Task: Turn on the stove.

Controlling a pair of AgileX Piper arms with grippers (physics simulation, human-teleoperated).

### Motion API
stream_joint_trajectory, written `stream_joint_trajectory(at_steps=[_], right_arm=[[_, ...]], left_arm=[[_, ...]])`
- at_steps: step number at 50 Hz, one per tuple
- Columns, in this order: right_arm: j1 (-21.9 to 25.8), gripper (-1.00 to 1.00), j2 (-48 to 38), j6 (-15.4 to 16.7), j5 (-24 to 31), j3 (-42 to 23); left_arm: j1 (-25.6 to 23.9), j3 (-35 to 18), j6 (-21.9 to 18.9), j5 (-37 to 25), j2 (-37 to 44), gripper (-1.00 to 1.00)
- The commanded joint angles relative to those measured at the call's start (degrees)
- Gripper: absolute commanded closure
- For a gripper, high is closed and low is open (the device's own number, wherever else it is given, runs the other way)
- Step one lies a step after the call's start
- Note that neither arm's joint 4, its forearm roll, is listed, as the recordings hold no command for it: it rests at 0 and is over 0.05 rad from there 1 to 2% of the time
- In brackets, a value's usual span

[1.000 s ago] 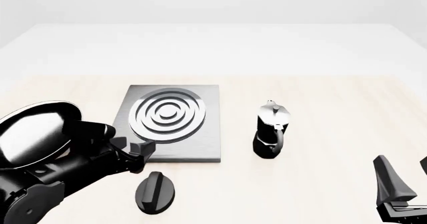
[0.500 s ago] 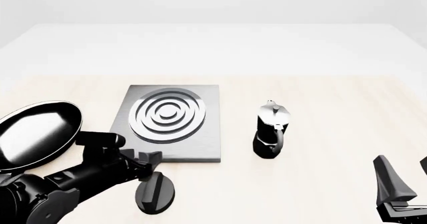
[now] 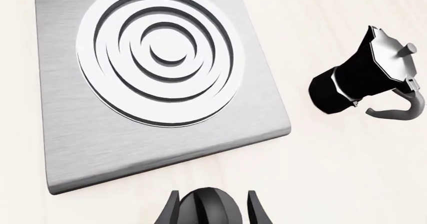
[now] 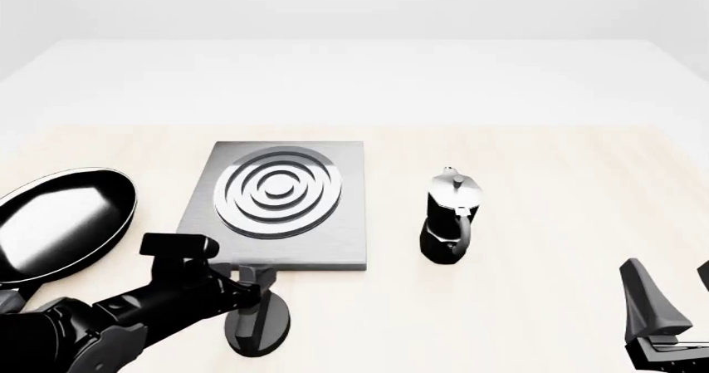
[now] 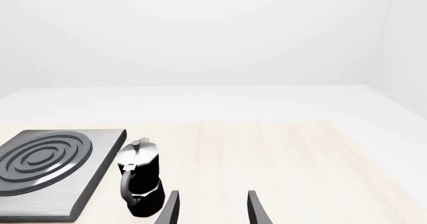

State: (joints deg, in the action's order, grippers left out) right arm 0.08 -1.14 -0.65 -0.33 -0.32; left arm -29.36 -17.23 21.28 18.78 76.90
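Observation:
The stove is a flat brushed-grey slab with silver burner rings at the table's centre left. It also shows in the left wrist view and the right wrist view. Its round black ridged knob lies on the table just in front of the slab. My left gripper is open and low over the knob. In the left wrist view the left gripper has a finger on each side of the knob, with narrow gaps. My right gripper is open and empty at the near right, and it also shows in the right wrist view.
A black frying pan lies left of the stove, close to my left arm. A black-and-silver moka pot stands upright right of the stove, and also shows in the left wrist view and the right wrist view.
My left arm has moved right and toward the near edge, from the stove's front left corner to the knob, so its open fingers now straddle it. The right arm has not moved.

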Motion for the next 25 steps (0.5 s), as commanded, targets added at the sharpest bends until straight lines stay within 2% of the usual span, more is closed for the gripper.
stream_joint_trajectory(at_steps=[1, 25], right_arm=[[0.01, -1.0, 0.0, -0.01, 0.0, 0.0], [-0.01, -1.0, 0.01, 0.01, 0.0, 0.0]], left_arm=[[-0.09, 0.63, 0.27, 1.53, 1.91, -1.0], [-0.54, 0.98, 0.72, 4.3, 6.05, -1.0]])
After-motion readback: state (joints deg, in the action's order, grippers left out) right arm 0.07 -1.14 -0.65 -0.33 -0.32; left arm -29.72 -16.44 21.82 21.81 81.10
